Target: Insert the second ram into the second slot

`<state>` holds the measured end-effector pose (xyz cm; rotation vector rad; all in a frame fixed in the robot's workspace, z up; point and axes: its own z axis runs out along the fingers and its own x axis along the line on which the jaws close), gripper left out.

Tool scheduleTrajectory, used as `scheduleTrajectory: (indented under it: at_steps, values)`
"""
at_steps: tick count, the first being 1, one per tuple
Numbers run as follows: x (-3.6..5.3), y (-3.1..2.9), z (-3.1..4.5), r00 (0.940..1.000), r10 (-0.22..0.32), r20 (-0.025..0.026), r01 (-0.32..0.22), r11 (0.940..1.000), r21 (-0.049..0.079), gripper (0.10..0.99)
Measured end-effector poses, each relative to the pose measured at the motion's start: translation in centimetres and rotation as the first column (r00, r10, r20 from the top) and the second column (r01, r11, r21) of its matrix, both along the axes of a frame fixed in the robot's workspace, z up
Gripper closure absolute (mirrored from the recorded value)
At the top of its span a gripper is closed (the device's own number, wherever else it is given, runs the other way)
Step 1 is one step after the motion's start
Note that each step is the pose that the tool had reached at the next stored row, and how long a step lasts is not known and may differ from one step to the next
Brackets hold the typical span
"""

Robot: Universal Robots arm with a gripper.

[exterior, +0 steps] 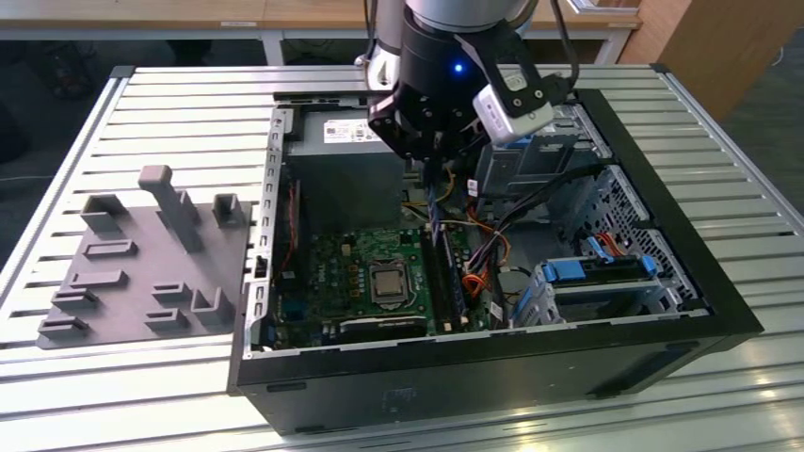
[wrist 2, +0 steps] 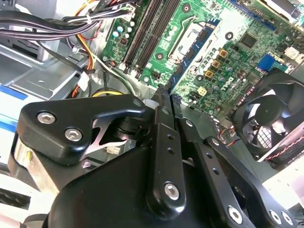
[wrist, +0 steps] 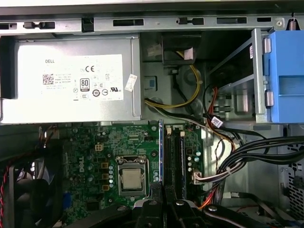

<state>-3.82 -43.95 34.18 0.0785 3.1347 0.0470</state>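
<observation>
My gripper [exterior: 431, 155] hangs over the open computer case [exterior: 653, 311], above the green motherboard [exterior: 339, 273]. Its fingers [wrist 2: 164, 102] are shut on the second ram [wrist: 160, 152], a thin blue stick seen edge-on and pointing down at the board. In the second wrist view the ram's blue edge [wrist 2: 190, 59] runs out from the fingertips. The long dark memory slots [wrist: 174, 156] lie side by side on the board just beside the ram's edge, between it and the cables. These slots [exterior: 443, 278] sit below the gripper in the exterior view. The ram is still above the board, apart from it.
A silver power supply [wrist: 71, 76] fills the case's far end. Bundled cables [wrist: 237, 156] and blue drive-bay clips [exterior: 603, 268] crowd the side beyond the slots. The processor socket [wrist: 130, 180] and a black fan [wrist 2: 270, 118] lie on the other side. A grey fixture plate [exterior: 138, 264] sits at the exterior view's left.
</observation>
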Motion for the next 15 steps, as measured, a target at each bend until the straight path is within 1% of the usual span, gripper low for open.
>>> scheduleTrajectory:
  at_steps: [15]
  values:
    - [0.00,0.00,-0.77,1.0000,0.000,0.0001,0.000,1.0000,0.000,0.949]
